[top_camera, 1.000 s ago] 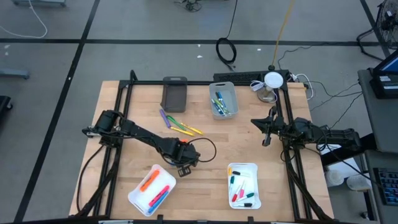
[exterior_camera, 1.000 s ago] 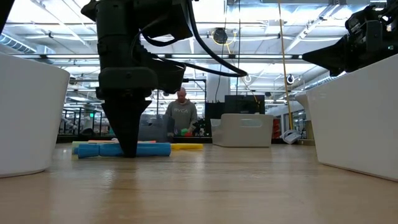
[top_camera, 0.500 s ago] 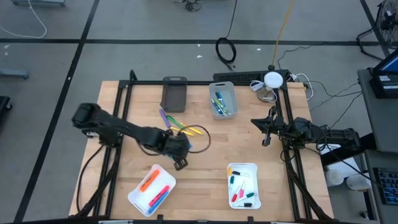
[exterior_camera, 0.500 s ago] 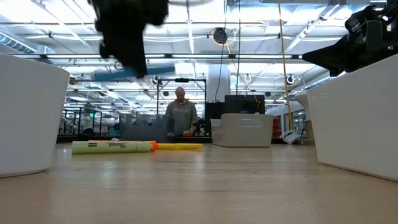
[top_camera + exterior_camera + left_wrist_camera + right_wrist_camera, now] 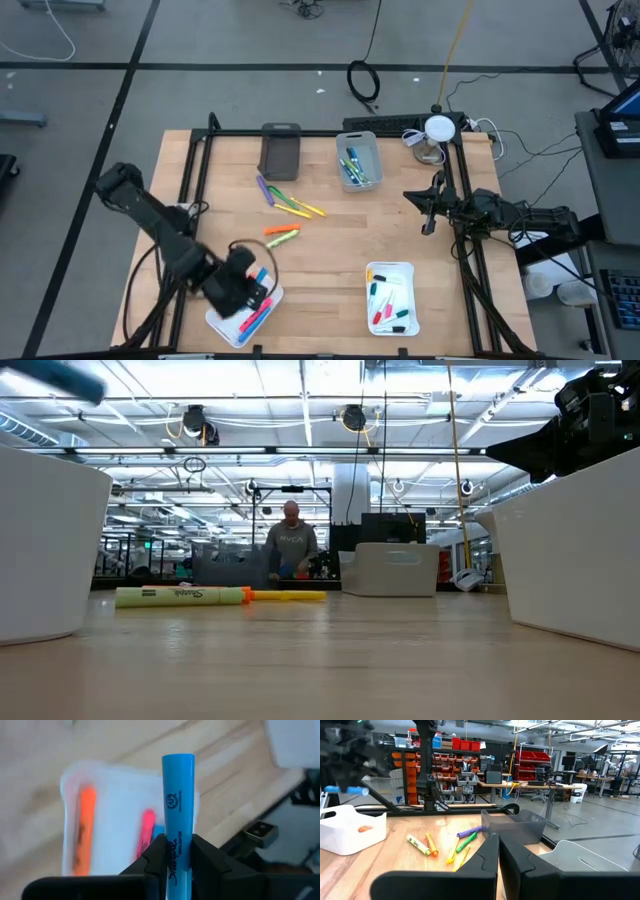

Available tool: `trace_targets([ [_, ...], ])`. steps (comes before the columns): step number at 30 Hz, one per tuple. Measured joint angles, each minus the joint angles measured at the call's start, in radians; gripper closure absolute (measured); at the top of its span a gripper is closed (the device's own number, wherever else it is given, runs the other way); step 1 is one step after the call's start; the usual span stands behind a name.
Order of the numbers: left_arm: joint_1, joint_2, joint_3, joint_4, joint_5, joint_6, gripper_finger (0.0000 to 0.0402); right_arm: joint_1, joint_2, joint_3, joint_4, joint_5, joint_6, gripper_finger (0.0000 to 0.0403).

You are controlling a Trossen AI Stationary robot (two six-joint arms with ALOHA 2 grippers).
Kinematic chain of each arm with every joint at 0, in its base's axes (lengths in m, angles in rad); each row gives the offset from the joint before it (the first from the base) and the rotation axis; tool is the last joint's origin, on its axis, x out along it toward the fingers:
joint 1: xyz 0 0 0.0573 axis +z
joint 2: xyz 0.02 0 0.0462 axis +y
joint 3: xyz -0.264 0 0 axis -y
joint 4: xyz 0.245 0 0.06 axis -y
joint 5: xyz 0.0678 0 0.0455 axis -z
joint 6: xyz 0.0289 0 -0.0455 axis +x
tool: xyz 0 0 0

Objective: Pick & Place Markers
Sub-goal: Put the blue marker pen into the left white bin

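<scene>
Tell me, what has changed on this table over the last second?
The left pincer lifted the blue marker off the middle of the table and carried it over to the white tray at the near left, where it now hangs, gripped. The right pincer, the loose markers and the other bins stayed put.

Grey floor (image 5: pixel 250 90) with dark lines; ceiling strip lights (image 5: pixel 300 455); perhaps orange shelving (image 5: pixel 405 775).
</scene>
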Motion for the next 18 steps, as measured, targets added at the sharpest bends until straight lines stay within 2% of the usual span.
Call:
trace_targets([
  [3,-0.052,0.064,0.000,0.000,0.020,-0.174,0.0338,0.000,0.000,0.000,0.000,0.000,0.000,0.0403],
  [6,-0.080,0.112,0.000,0.003,0.086,-0.255,0.0326,0.000,0.000,0.000,0.000,0.000,0.000,0.0403],
  [9,-0.097,0.148,0.000,0.003,0.143,-0.268,0.0280,0.000,0.000,0.000,0.000,0.000,0.000,0.0403],
  [13,-0.107,0.169,0.000,0.004,0.153,-0.269,0.0216,0.000,0.000,0.000,0.000,0.000,0.000,0.0403],
  [18,-0.107,0.170,0.000,0.007,0.153,-0.249,0.0168,0.000,0.000,0.000,0.000,0.000,0.000,0.0403],
])
